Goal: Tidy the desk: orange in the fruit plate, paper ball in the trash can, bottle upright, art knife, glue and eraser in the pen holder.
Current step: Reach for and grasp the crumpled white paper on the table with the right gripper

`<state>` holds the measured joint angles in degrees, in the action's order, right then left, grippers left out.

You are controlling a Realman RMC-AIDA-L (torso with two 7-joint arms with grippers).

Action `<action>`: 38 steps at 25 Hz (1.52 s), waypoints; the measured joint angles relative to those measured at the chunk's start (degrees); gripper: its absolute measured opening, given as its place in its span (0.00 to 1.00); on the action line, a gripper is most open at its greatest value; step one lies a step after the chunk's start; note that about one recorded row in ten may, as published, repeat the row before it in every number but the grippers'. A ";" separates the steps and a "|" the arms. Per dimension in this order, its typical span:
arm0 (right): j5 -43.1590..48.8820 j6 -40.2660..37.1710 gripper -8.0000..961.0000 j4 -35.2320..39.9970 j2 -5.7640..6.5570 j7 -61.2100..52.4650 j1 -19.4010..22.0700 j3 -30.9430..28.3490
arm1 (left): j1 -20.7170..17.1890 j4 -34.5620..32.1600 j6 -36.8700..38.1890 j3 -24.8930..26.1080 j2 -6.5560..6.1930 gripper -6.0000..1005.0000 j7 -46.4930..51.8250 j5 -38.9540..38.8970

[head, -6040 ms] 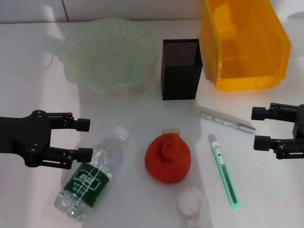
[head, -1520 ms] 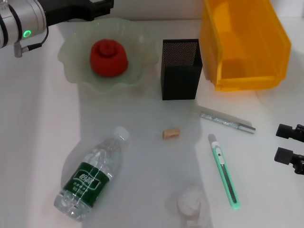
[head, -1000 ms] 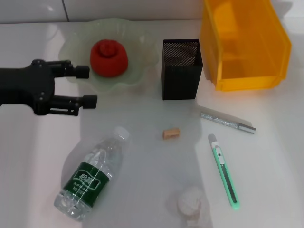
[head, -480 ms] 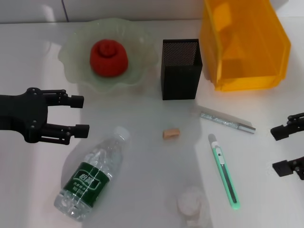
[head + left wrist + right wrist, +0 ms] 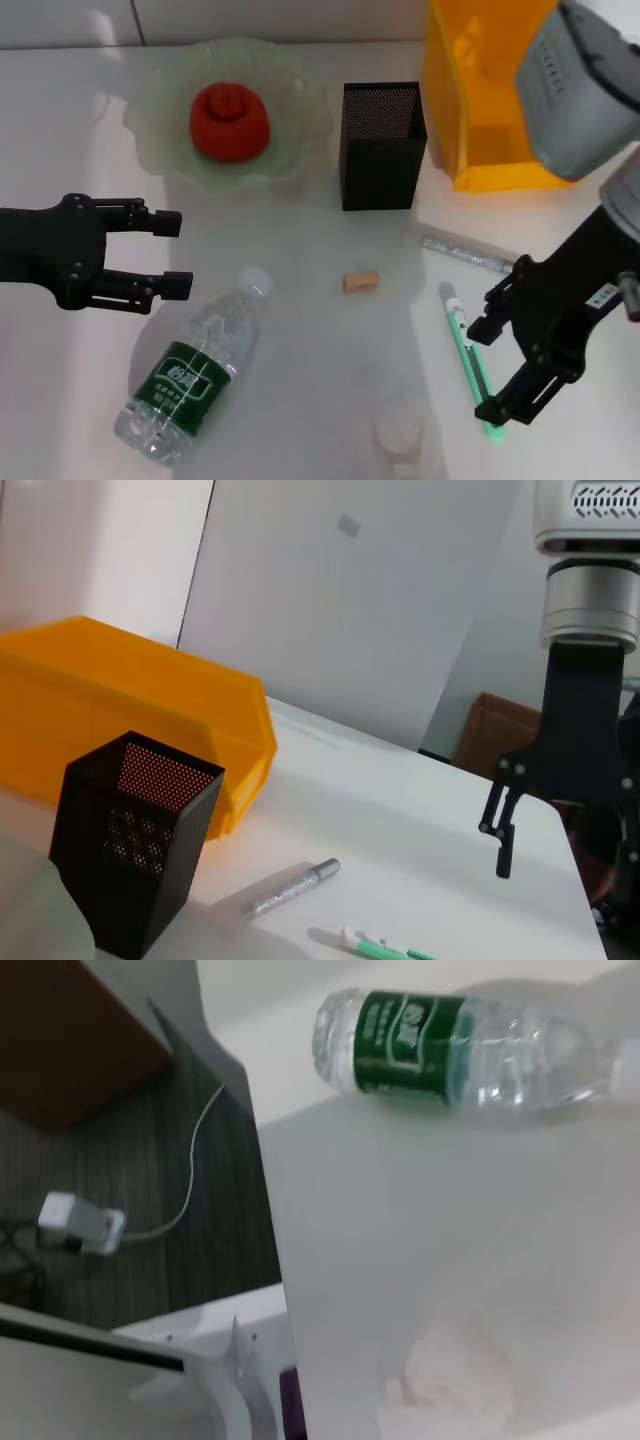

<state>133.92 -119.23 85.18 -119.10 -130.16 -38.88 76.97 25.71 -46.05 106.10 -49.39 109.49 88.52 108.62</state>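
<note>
— Green knife, is that the one you want?

— Yes. My right jaws (image 5: 505, 365) are open and hang over the art knife (image 5: 472, 362), which lies flat on the desk (image 5: 320, 330). My left jaws (image 5: 165, 255) are open too and hold nothing. They sit just beside the cap end of the bottle (image 5: 195, 365), which lies on its side.

— Where is everything else?

— The orange (image 5: 230, 121) is in the fruit plate (image 5: 160, 105). The paper ball (image 5: 405, 432) is near the front edge of the desk. The eraser (image 5: 360, 281) is in the middle. The silver glue stick (image 5: 477, 256) lies between the knife and the yellow trash can (image 5: 480, 150). The black pen holder (image 5: 380, 145) stands beside the can.

— What could go wrong?

— The knife is thin and flat. I think my jaws could scrape the desk or pinch only one end, and then it would swing or slip. The glue stick is close, so I might bump it and roll it.

— Do you have room?

— Some. The desk edge is near on my right side. The way to the pen holder looks open, but the can is tall next to it, so I should lift high first.
</note>
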 joint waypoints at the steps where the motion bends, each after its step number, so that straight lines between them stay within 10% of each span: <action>1: 0.01 1.27 0.85 -0.96 -0.06 -0.45 -0.70 1.99 | -0.03 0.00 0.01 0.00 0.08 0.83 -0.09 0.01; 38: -3.87 25.29 0.85 -20.33 -0.70 -0.31 -4.51 24.22 | -0.26 0.61 -0.04 0.00 0.37 0.81 -0.60 0.09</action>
<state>130.05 -93.94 64.85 -119.80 -130.47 -43.39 101.19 25.45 -45.44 106.06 -49.39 109.86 87.91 108.72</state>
